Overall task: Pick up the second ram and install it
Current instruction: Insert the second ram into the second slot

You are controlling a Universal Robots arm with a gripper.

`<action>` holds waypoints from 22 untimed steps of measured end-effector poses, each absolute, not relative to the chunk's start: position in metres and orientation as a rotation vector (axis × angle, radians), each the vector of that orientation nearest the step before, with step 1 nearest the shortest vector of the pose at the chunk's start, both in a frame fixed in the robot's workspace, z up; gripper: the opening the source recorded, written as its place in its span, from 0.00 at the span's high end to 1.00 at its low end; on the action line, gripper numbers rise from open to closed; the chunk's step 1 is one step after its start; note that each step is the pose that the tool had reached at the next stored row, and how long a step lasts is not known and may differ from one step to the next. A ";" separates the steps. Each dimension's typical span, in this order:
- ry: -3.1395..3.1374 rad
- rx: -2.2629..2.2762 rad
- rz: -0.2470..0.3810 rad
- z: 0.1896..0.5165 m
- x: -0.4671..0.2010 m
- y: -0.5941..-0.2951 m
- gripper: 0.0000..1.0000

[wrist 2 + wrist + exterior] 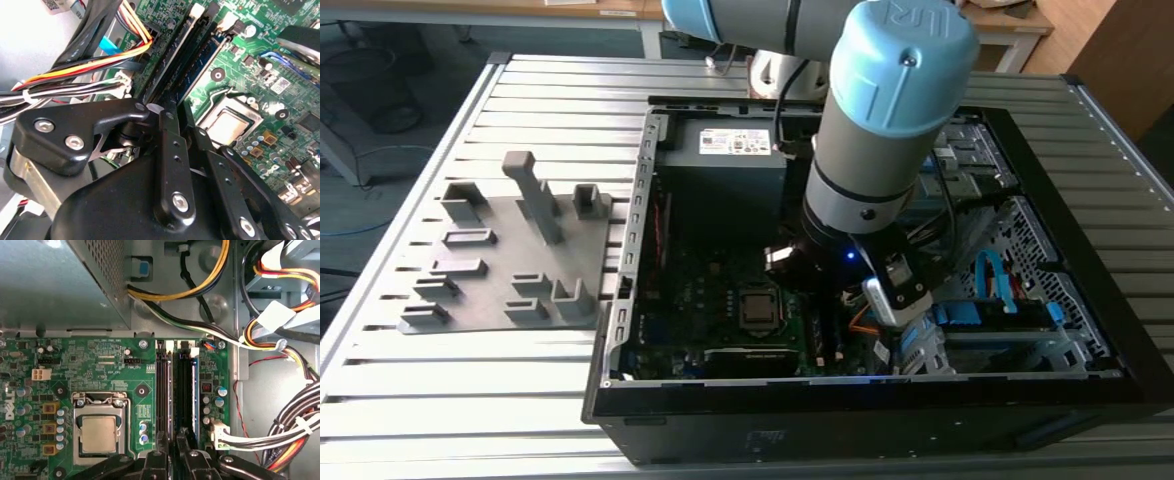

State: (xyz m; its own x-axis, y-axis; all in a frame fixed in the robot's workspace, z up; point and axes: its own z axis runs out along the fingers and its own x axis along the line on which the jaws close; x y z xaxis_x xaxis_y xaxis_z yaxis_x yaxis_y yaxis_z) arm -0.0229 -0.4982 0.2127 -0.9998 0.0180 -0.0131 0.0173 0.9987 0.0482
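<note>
Currently, one arm (881,130) reaches in from 12 o'clock in the exterior view. Its pale blue wrist segment points steeply down into the open computer case (1067,390), and its lower end is sunk among the dark parts at the case's centre.

Claw (175,457): black. In both wrist views it hangs close over the green motherboard (100,370), directly above the memory slots. It is slightly open; whether it is gripping cannot be told.

The second ram (185,395): a long dark stick seen edge-on in the first wrist view. It stands in line with a slot just beside a blue one, and one end passes under the claw. Whether it is fully seated cannot be told.

A similar dark stick (163,390), count one, stands parallel just beside it, between it and the processor socket (97,432).

Surroundings inside the case:
- One grey metal power supply box (55,285), perforated on one side.
- Bundled cables (295,425) in yellow, orange, red, black and white, running close past the slots on the side away from the socket.
- Blue drive fittings (994,300) at 3 o'clock of the arm in the exterior view.

Outside the case: one slatted metal surface (480,410) carries it. One grey holder tray (507,250) with several upright blocks lies at 9 o'clock, just beside the case wall.
</note>
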 end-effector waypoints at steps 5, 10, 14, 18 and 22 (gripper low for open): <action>3.127 0.027 0.075 0.235 -0.023 -0.498 0.79; 3.127 0.027 0.073 0.258 -0.023 -0.495 0.87; 3.127 0.028 0.073 0.260 -0.023 -0.495 0.90; 3.127 0.028 0.073 0.260 -0.023 -0.495 0.90; 3.127 0.028 0.073 0.260 -0.023 -0.495 0.90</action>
State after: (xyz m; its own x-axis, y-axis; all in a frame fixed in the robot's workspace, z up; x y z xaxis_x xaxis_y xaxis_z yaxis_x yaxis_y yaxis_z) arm -0.0229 -0.4946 0.2597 -0.9998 0.0179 -0.0132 0.0173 0.9988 0.0469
